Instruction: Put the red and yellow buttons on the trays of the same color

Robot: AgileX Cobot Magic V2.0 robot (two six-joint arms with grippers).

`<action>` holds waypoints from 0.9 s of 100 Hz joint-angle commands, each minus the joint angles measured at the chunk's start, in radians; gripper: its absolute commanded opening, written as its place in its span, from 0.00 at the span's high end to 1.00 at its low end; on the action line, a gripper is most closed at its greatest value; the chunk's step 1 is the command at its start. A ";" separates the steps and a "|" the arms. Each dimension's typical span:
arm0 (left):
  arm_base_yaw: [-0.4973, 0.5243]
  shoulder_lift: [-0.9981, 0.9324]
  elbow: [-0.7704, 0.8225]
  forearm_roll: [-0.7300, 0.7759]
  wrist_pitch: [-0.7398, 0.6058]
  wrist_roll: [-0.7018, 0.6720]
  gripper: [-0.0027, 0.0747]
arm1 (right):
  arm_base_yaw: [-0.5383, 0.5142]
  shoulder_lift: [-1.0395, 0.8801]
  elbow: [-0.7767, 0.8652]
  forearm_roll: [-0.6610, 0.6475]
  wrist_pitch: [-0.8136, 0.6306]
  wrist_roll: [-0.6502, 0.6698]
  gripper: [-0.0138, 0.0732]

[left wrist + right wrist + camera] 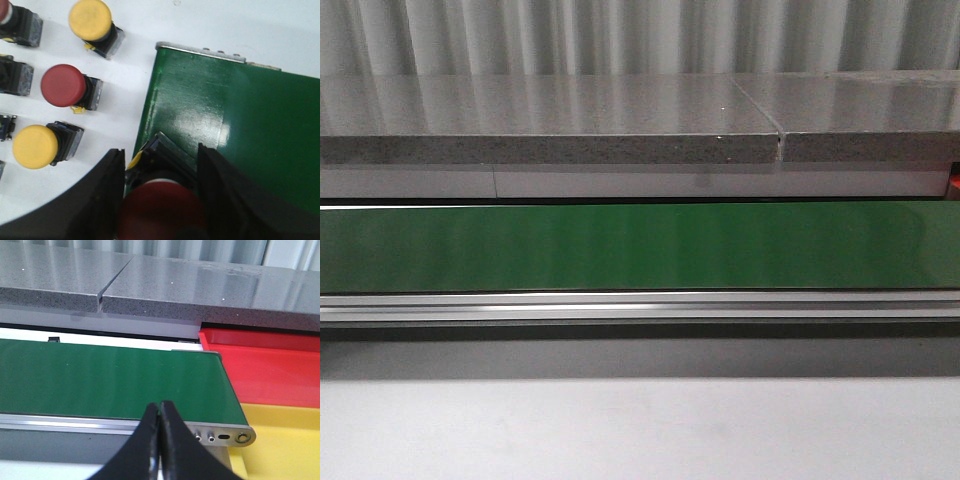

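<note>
Over by the end of the green conveyor belt [240,130], I count two yellow mushroom-head push buttons [35,146] and one red one [63,85] loose on the white table [125,85], with darker ones cut off at the edge. Left gripper [162,200] is clamped on another glossy red mushroom-head button [160,210], right over the belt's end. Right gripper [160,425] is pinched together with nothing in it, near one red plastic tray [270,370] and one yellow plastic tray [285,440].

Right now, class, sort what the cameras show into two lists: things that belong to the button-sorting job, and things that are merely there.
Job:
red button held by left gripper
loose red button
yellow buttons
red tray
yellow tray
green belt

Merely there:
grey slab
right gripper, jaws shut, empty
</note>
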 commanded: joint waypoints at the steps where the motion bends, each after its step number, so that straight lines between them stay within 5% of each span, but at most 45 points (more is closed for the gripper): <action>1: -0.024 -0.004 -0.033 -0.007 -0.020 0.000 0.72 | 0.000 -0.005 -0.007 0.000 -0.072 -0.008 0.92; 34: -0.036 0.038 -0.033 -0.028 -0.018 0.000 0.67 | 0.000 -0.005 -0.007 0.000 -0.072 -0.008 0.92; 60: -0.036 0.038 -0.033 -0.048 -0.022 0.000 0.20 | 0.000 -0.005 -0.007 0.000 -0.072 -0.008 0.92; 90: -0.036 0.036 -0.099 -0.089 -0.023 0.000 0.19 | 0.000 -0.005 -0.007 0.000 -0.072 -0.008 0.92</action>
